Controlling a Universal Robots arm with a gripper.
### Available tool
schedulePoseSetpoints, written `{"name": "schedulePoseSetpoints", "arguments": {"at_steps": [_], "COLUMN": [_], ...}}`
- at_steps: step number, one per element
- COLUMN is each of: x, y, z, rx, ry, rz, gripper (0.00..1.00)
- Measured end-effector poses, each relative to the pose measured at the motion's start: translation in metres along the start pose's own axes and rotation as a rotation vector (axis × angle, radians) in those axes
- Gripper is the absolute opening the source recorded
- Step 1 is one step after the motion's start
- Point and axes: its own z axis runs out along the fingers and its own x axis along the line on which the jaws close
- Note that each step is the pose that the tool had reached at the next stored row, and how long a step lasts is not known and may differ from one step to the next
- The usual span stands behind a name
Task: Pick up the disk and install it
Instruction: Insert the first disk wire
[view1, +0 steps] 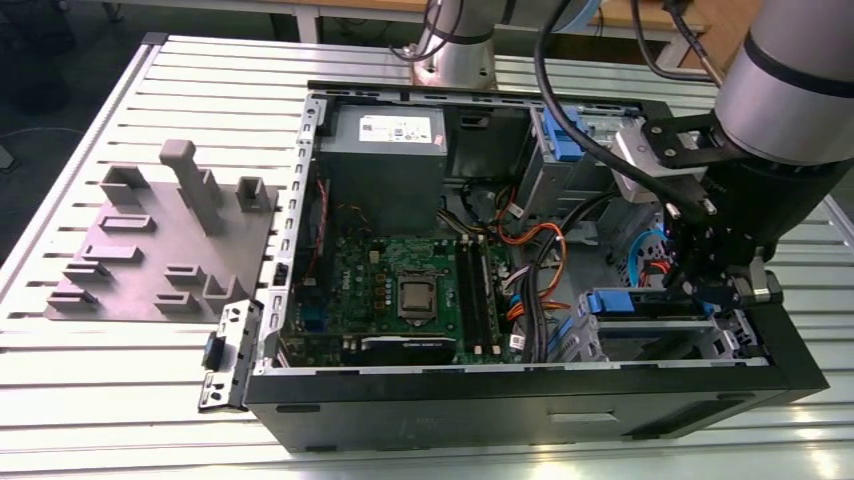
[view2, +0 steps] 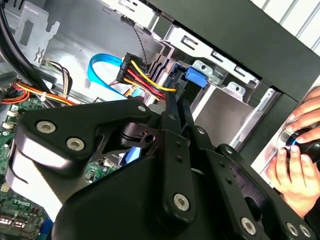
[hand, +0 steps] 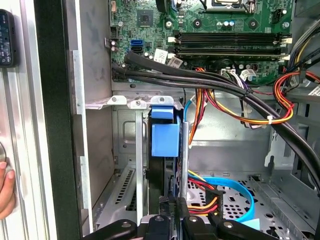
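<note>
The gripper (view1: 714, 285) is down inside the open computer case (view1: 534, 400), at the drive cage (view1: 654, 335) near the case's front corner on the exterior view's right. From here the blue rail of the disk (view1: 650, 302) shows along the cage top, just beside the fingertips.

In the first wrist view the disk (hand: 165, 150) stands on edge in the cage slot, its blue plastic end piece facing the camera, and the gripper (hand: 176, 220) has its two black fingers (hand: 164, 225) drawn in tight on the disk's thin edge, gripping it. The motherboard (hand: 200, 30) and a bundle of black cables (hand: 200, 80) lie beyond the cage.

The second wrist view looks along the gripper (view2: 175, 107) body instead: the finger tips close together on a thin dark edge with the blue latch (view2: 195, 76) just past them, red and yellow wires (view2: 145, 77) beside. Outside the case wall, a person's hand (view2: 292, 160) rests on a round black knob.
</note>
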Motion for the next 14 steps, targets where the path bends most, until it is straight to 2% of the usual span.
{"name": "schedulePoseSetpoints", "arguments": {"at_steps": [14], "x": [-0.0001], "y": [0.0012], "z": [0.0015], "rx": [-0.0002], "ry": [-0.0002], "rz": [0.006], "gripper": [0.16]}}
